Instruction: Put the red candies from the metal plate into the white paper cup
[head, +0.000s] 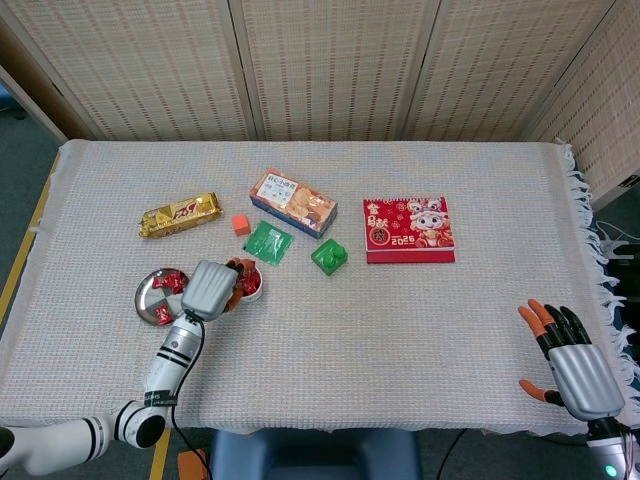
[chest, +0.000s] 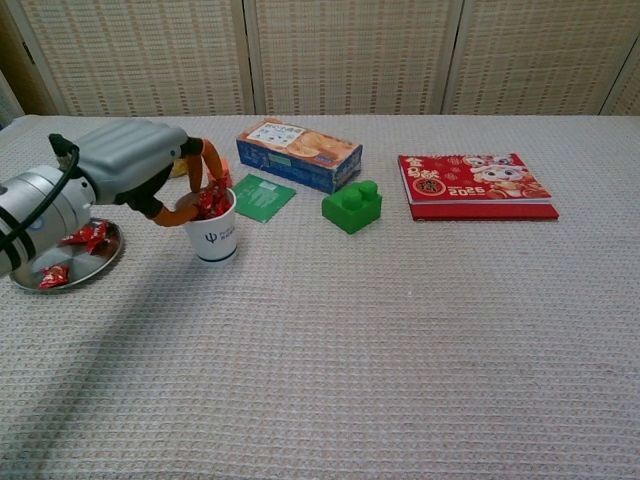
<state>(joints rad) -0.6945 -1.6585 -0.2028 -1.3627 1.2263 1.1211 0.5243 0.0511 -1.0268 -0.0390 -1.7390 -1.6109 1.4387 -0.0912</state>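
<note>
Your left hand (chest: 130, 165) hovers over the white paper cup (chest: 214, 230), fingertips dipped among its red candies to drop one, though whether it's released I cannot tell.

Open cloth filled the frame's lower half; the green block (chest: 352, 207) and blue box (chest: 298, 154) crowded the white paper cup's (chest: 216, 234) right.

Green brick (chest: 351, 206), red calendar (chest: 475, 184), biscuit box (chest: 298, 154), gold bar (head: 179, 214)
</note>
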